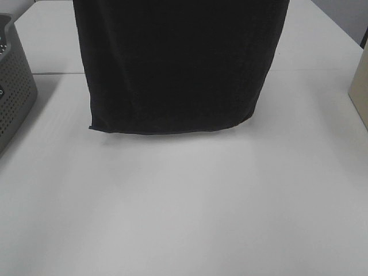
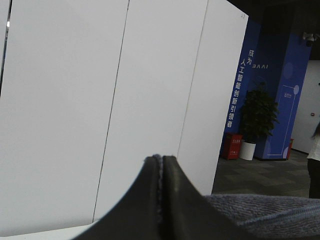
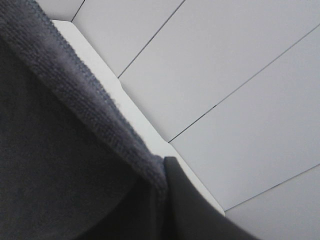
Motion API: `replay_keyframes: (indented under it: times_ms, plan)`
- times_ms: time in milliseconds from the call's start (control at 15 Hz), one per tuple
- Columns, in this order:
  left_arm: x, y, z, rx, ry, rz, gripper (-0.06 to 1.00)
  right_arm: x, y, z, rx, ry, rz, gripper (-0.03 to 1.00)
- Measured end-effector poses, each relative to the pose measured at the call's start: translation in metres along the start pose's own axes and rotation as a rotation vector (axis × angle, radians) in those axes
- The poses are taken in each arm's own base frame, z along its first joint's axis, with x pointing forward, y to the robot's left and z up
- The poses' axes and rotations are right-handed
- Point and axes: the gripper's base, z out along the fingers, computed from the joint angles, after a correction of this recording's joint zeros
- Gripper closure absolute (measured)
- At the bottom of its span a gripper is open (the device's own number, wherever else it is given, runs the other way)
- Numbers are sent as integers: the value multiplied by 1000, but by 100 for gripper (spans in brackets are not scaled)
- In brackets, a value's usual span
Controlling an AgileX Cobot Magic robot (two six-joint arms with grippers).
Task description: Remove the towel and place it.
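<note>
Basket (image 1: 14, 86): grey and perforated, at the left edge of the high view. It stands on the table and well apart from the towel.
Towel (image 1: 172, 63): very dark, nearly black. It hangs as one broad sheet from the top centre of the high view, and its lower hem reaches down to the table. I cannot tell whether the hem touches the table or hangs just above it.
Table (image 1: 184, 201): white, with a bare stretch filling the lower half of the high view in front of the towel.
Beige object (image 1: 360, 86): at the right edge, cut off, so I cannot tell what it is.
Left hand (image 2: 160, 165): fingers pressed together with a thin line of cloth pinched in the seam. Terry cloth bulges at the lower right of its view.
Right hand (image 3: 165, 170): clamped on the towel's hemmed edge, which runs from the upper left down to the fingertips. Both fingers show.
Step in hand: the towel is clear of the basket and held spread by its top edge, so the placing part appears to be under way.
Next move calls for: lowering both hands evenly so that the cloth lays out flat on the bare table, then letting go.
High view alone shows: the hang of the sheet, the basket and the free table.
Wrist views alone show: the two grips, which the high view crops out.
</note>
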Motion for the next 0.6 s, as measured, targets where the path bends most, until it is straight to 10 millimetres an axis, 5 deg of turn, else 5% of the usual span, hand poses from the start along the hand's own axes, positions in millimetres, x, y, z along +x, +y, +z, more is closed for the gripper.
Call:
replay_keyframes:
  times_ms: [200, 333, 600]
  plan:
    - [15, 10, 17, -32, 29, -2, 94, 2, -2, 18, 31, -12, -5, 96]
    - [29, 30, 43, -67, 44, 1, 94, 7, -5, 50, 89, -25, -21, 96]
    - [24, 63, 92, -36, -27, 32, 94, 15, -12, 104, 197, -87, -30, 96]
